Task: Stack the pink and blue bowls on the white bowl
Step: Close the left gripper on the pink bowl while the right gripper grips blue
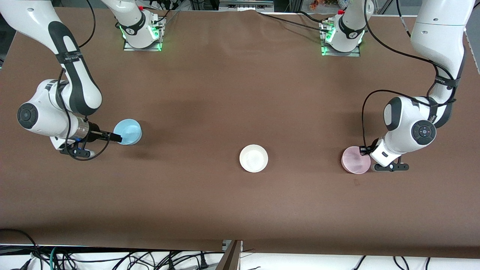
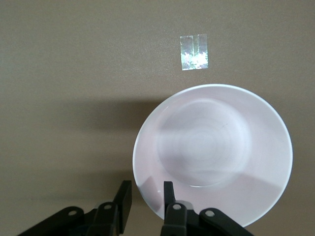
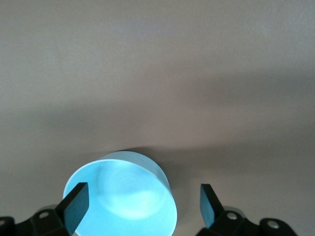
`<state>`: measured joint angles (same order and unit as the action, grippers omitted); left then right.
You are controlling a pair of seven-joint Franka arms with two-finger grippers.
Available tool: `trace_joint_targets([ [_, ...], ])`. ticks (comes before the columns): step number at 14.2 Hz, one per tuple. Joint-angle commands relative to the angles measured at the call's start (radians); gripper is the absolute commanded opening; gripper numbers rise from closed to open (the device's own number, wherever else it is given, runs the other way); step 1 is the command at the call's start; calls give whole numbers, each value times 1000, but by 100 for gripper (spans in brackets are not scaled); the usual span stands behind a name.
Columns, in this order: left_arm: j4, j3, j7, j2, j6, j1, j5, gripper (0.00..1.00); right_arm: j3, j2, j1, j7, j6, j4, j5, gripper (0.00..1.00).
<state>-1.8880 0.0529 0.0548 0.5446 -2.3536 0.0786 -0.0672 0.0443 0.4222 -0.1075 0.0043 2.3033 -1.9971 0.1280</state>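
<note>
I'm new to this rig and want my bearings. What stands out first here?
Three bowls on the brown table: a white bowl mid-table, a blue bowl toward the right arm's end, a pink bowl toward the left arm's end. The left end effector straddles the pink bowl's rim; the right end effector, open, is at the blue bowl.

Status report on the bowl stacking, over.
Left gripper straddling pink bowl rim. Right gripper open at blue bowl. White bowl empty, unobstructed.
</note>
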Motion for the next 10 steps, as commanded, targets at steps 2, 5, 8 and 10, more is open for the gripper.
trace_joint_targets([
  [2, -23, 5, -9, -31, 0, 9, -25, 30, 11, -31, -34, -44, 100, -110, 24, 100],
  [5, -23, 5, -7, -31, 2, 9, -25, 27, 9, -33, -50, -153, 96, -126, 166, 100],
  [8, -22, 4, -7, -31, 2, 9, -25, 25, 9, -33, -52, -181, 94, -135, 197, 100],
  [10, -22, 4, -7, -31, 2, 9, -25, 21, 6, -33, -54, -211, 94, -141, 197, 100],
])
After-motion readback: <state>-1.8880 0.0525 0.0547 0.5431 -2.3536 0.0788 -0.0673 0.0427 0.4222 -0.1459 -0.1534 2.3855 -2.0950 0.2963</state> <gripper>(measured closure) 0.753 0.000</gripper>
